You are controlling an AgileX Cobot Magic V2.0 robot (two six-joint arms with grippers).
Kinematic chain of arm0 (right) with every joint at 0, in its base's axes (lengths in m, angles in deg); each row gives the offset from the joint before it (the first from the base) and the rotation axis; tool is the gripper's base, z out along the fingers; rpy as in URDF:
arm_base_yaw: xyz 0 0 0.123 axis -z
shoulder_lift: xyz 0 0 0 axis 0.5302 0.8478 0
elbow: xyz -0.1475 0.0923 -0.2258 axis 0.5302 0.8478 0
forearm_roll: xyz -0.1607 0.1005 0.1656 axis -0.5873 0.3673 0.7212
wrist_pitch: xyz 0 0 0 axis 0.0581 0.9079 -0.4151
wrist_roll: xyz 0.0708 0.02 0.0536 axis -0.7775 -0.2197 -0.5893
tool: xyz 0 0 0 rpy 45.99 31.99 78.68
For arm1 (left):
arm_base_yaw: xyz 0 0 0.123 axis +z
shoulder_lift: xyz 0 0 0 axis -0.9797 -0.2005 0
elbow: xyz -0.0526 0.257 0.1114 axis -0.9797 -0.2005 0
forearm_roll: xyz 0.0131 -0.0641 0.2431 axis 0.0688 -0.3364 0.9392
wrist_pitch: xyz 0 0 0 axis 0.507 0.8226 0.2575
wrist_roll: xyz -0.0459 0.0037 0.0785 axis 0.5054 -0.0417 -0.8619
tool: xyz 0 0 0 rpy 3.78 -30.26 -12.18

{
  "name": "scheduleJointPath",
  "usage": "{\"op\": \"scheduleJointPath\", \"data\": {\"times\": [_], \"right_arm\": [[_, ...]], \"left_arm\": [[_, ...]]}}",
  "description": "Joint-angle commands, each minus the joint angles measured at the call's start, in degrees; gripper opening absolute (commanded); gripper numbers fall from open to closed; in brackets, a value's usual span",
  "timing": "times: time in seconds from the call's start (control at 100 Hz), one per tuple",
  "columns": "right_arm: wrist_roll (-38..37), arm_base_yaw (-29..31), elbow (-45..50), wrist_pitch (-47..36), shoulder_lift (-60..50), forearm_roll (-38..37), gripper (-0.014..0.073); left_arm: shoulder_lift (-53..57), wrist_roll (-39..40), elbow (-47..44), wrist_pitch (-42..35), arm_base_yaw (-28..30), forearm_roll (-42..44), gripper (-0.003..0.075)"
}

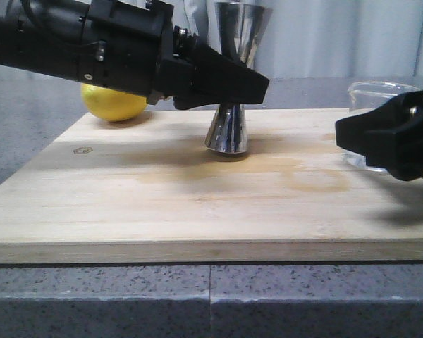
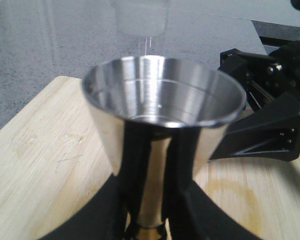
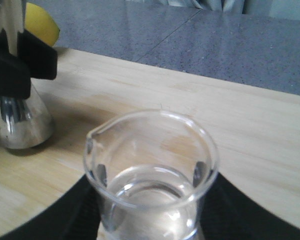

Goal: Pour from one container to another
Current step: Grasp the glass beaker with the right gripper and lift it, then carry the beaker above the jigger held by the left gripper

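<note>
Left end effector (image 1: 257, 88) clamps the upright jigger (image 1: 227, 130) — right end effector (image 1: 349, 137) closed round the beaker (image 3: 151, 175).

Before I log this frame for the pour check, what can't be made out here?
- Beaker: front view, right end effector hides most of it; liquid level unclear.
- Beaker base: right wrist view, cut off by the edge.
- Jigger waist: front view, covered by left end effector.
- Jigger base: left wrist view, cut off.
- Lemon: partly behind the left arm.
</note>
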Motion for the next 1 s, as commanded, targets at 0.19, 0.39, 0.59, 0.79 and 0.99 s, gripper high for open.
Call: {"op": "scheduleJointPath", "data": {"times": [0.19, 0.39, 0.59, 0.79, 0.99], "right_arm": [[0.29, -0.02, -6.7, 0.1, -0.81, -1.05, 0.0289], [2.98, -0.02, -11.96, 7.97, -2.03, -1.17, 0.0289], [7.41, -0.02, -16.97, 17.77, -6.48, -1.17, 0.0289], [11.18, -0.02, -24.2, 29.3, -9.33, -1.27, 0.0289], [15.56, 0.04, -29.52, 35.16, -9.22, -1.39, 0.0289]], "left_arm": [[2.21, 0.19, 1.7, 3.93, -0.32, -4.55, 0.0114], [2.21, 0.19, 1.7, 3.93, -0.32, -4.55, 0.0114], [2.21, 0.19, 1.7, 3.93, -0.32, -4.55, 0.0114], [2.21, 0.19, 1.7, 3.93, -0.32, -4.55, 0.0114], [2.21, 0.19, 1.7, 3.93, -0.43, -4.55, 0.0114]]}}
